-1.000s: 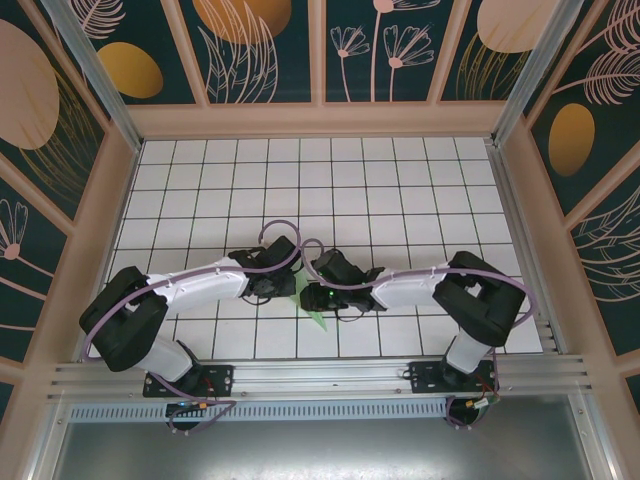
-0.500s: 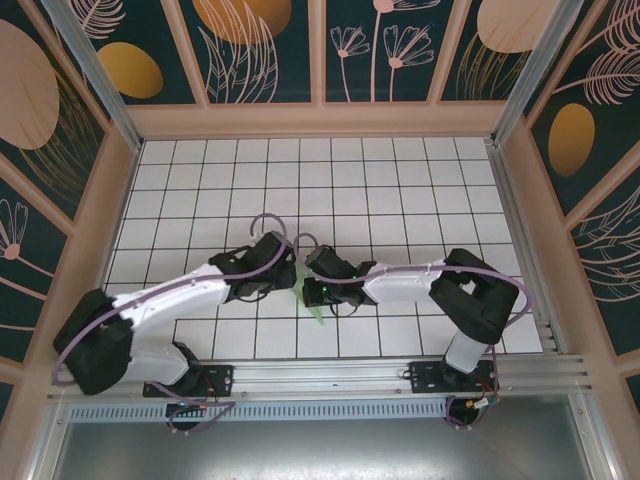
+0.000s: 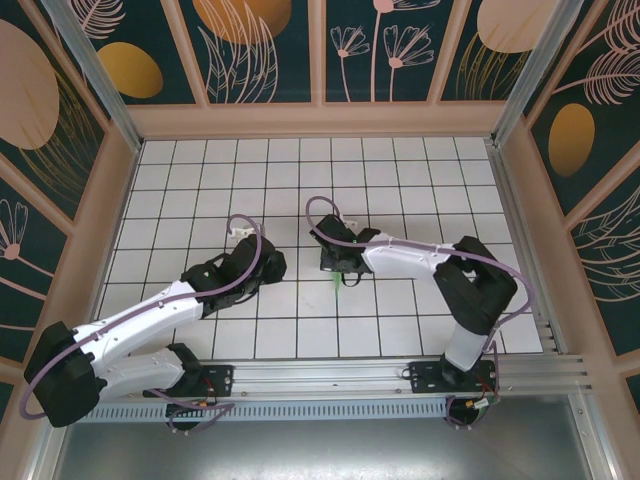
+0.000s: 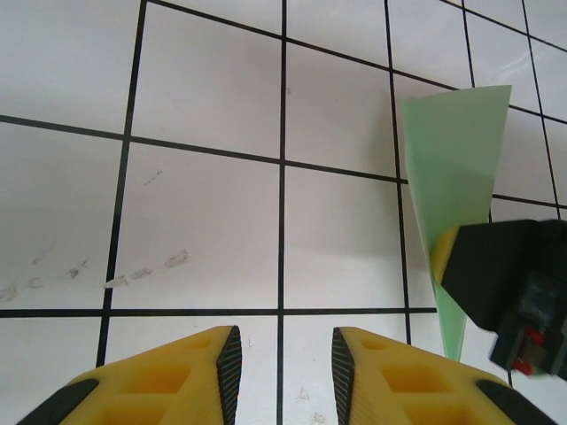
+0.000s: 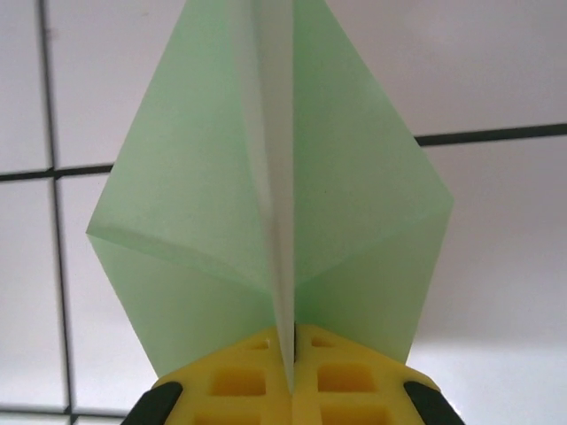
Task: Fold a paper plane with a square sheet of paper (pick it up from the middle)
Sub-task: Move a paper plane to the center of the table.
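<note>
Paper plane [image 5: 354, 195] clenched in right tool [image 5: 288, 341], long axis straight out from it; left tool [image 4: 282, 354] released.

White arm links [image 3: 140, 322], black joints [image 3: 482, 292], purple cables [image 3: 320, 203]; yellow jaws, black ribbed pads [image 4: 230, 367].

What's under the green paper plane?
Under the paper plane is the white table with black grid lines. The right hand pinches the plane's middle fold. The bit of table right beneath the paper is covered, so I cannot see it.
</note>
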Controlling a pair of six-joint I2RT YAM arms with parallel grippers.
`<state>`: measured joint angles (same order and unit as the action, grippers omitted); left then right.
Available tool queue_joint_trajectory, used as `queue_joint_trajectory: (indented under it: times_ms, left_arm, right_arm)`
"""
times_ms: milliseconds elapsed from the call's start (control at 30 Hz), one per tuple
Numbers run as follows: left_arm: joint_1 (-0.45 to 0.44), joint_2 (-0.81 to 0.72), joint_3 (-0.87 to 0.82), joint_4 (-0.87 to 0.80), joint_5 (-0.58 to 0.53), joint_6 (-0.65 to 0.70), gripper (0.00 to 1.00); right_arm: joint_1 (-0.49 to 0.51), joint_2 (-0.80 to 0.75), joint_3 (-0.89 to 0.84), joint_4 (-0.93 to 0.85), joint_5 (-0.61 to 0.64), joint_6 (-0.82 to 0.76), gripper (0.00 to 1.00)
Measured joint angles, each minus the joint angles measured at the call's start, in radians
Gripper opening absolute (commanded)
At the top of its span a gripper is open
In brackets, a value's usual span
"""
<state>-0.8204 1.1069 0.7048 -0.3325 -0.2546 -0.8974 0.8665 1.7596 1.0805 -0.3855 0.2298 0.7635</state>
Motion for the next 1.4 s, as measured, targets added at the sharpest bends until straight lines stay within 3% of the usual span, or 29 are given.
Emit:
queue_joint_trajectory:
  times_ms: [200,400,733,1033,1400]
  left_arm:
    - [0.000,-0.019,-0.006,0.000,-0.021,-0.006,0.37]
    - [0.000,-0.033,-0.020,0.001,-0.028,-0.006,0.37]
    - [0.000,-0.033,-0.028,0.008,-0.028,-0.006,0.38]
    - [0.000,-0.033,-0.028,0.015,-0.028,-0.006,0.38]
    - [0.000,-0.033,-0.028,0.015,-0.043,-0.006,0.38]
  right_arm:
    - [-0.027,0.087,0.035,-0.020,0.006,-0.029,0.09]
    - [-0.028,0.115,0.052,-0.019,0.005,-0.051,0.17]
    - [-0.029,0.123,0.046,0.006,0.000,-0.053,0.29]
    - [-0.034,0.136,0.060,0.015,-0.003,-0.076,0.32]
    - [-0.045,0.103,0.076,-0.028,-0.021,-0.104,0.47]
